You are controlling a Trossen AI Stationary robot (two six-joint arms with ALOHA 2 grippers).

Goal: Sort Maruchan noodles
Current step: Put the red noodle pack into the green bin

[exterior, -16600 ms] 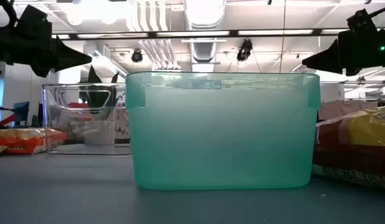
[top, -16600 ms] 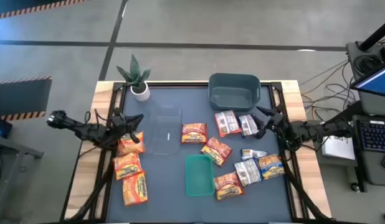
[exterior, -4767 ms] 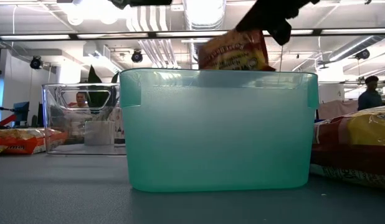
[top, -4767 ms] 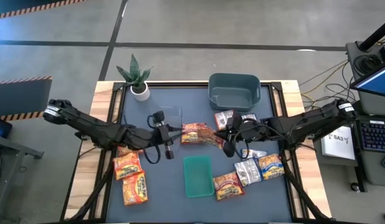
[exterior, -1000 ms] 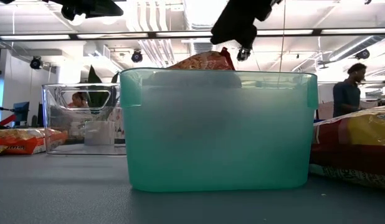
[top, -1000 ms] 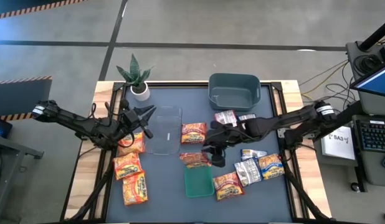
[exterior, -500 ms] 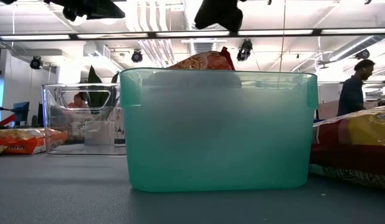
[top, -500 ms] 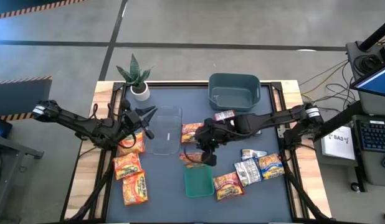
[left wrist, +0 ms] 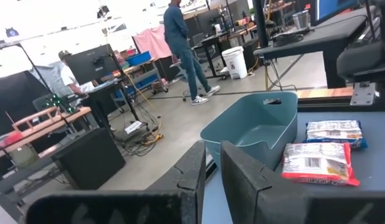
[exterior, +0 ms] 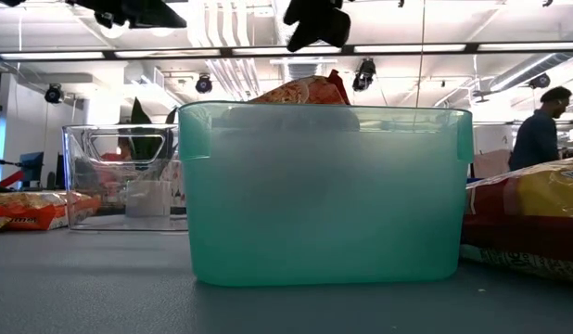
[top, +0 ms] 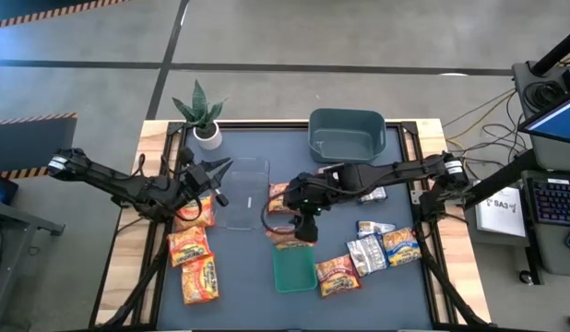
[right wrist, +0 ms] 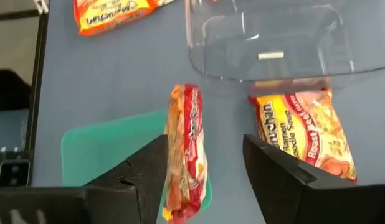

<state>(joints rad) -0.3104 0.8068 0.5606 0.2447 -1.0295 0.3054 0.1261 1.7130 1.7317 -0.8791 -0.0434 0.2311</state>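
You're looking at a matt dark worktop (top: 239, 286) edged in pale bare wood. The noodle packets (top: 199, 279) are glossy, crinkled plastic film. The green bin (exterior: 324, 195) is frosted translucent plastic — smooth; the clear bin (top: 243, 194) is see-through plastic, the grey-blue bin (top: 348, 135) opaque and matt.

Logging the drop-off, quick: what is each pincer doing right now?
Left pincer: shut, holding nothing.
Right pincer: open above the green bin, released packet standing on the bin's rim.

An orange noodle packet (exterior: 305, 90) pokes above the green bin's (exterior: 324, 195) rim, below a dark tool (exterior: 314, 23).
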